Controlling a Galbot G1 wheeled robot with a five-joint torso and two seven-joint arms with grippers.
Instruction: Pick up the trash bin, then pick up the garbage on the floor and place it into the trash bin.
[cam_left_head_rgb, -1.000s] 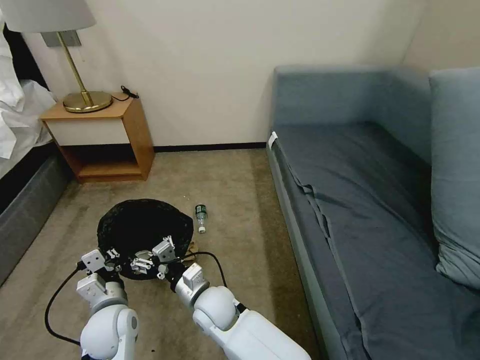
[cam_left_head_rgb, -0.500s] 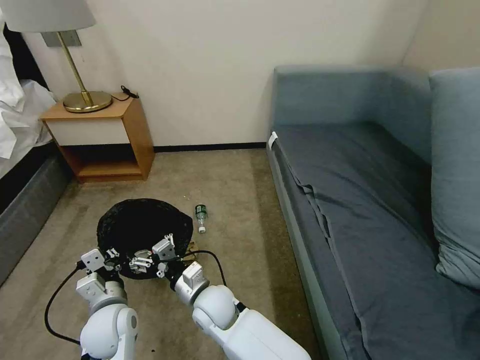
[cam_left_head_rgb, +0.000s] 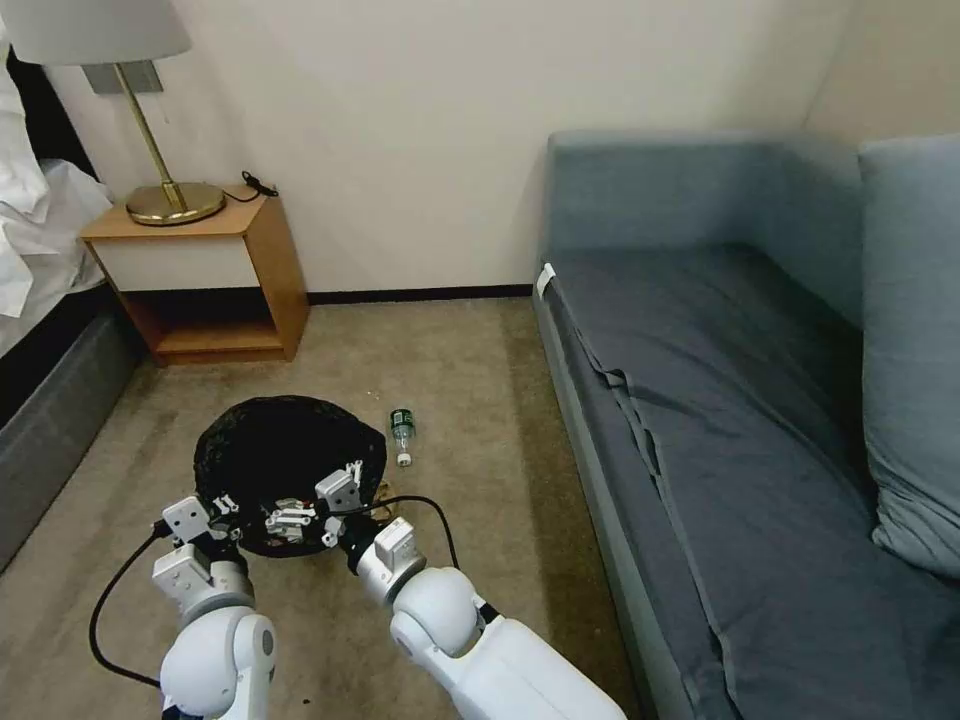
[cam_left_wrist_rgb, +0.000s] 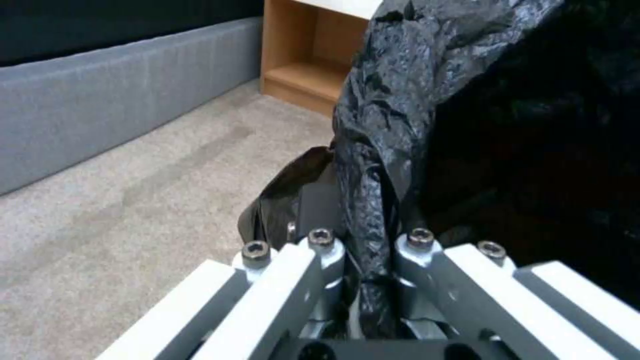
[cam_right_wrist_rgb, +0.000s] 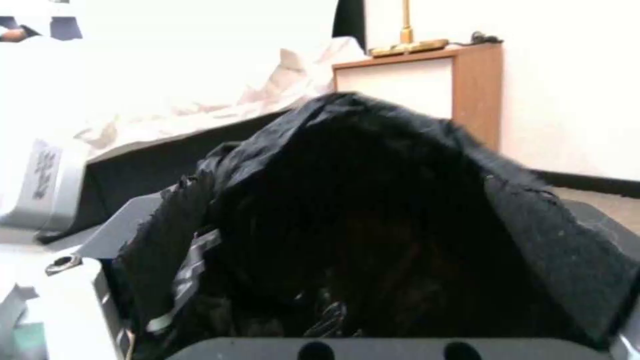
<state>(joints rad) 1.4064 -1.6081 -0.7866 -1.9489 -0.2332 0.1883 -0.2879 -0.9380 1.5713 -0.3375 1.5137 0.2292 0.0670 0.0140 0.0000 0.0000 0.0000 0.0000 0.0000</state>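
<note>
- The bin (cam_left_head_rgb: 285, 470) hangs low over the carpet, its near rim pinched through the black bag by the left gripper (cam_left_wrist_rgb: 363, 260).
- The right gripper (cam_left_head_rgb: 310, 510) is spread over the bin's mouth, holding nothing I can make out.
- The bottle (cam_left_head_rgb: 402, 432) lies just beside the bin.
- Best keep the bin level and clamped while the right arm reaches for the bottle.

One bin (cam_left_head_rgb: 285, 450) with a black liner, one small bottle (cam_left_head_rgb: 402, 434) on the floor, one lamp (cam_left_head_rgb: 150, 120), one nightstand (cam_left_head_rgb: 215, 285), one sofa (cam_left_head_rgb: 740, 400), and two grippers: left (cam_left_head_rgb: 222, 512), right (cam_left_head_rgb: 318, 508).
</note>
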